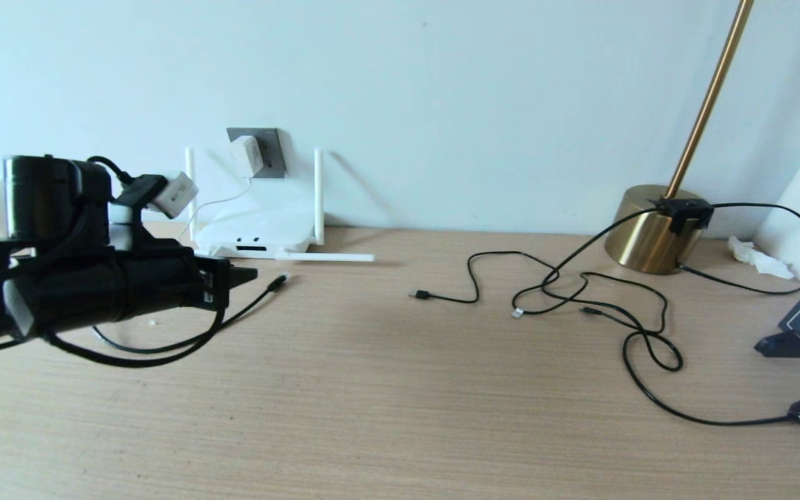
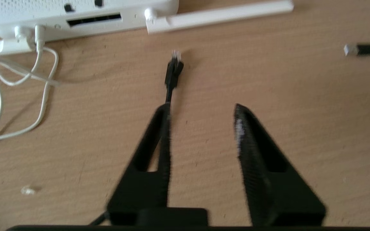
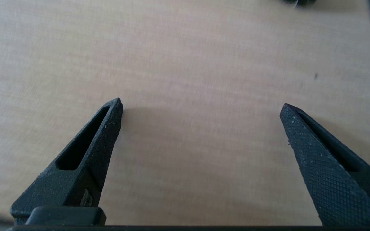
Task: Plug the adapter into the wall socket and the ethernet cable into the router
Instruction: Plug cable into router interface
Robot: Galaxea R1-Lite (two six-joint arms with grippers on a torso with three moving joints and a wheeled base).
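The left gripper (image 2: 201, 110) hangs low over the table, pointing forward, its fingers parted with nothing between them. The right gripper (image 3: 201, 106) is spread wide, empty.

Head view wide toward wall; wrist views close over table (image 3: 185, 48); head and left sharing router (image 1: 255, 236).

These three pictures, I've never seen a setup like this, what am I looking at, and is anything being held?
A two-armed robot works at a wooden table. One picture looks down from its head; the others look past each wrist's two black fingers. The left gripper stands open, with the ethernet cable lying on the table by one finger, short of the white router. The adapter already sits in the wall socket. The right gripper is open over bare wood. Nothing is held. Other black cables and a brass lamp base sit to the right.
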